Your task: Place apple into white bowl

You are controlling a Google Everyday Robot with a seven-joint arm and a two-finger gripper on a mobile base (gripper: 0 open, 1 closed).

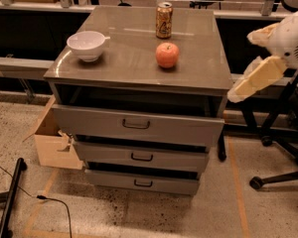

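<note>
The reddish-orange apple (167, 54) sits on the grey cabinet top (129, 63), right of centre, just in front of the soda can. The white bowl (86, 44) stands upright and empty at the top's left side, well apart from the apple. My gripper (253, 81), cream-coloured, hangs in the air off the cabinet's right edge, well above the level of the top. It is tilted with its tip down-left toward the cabinet's front right corner, away from the apple. It holds nothing that I can see.
A gold-brown soda can (164, 20) stands behind the apple. The cabinet has three drawers (136, 125), slightly pulled out. A cardboard box (52, 138) sits on the floor at the left. An office chair base (278, 167) stands at the right. Cables lie on the floor.
</note>
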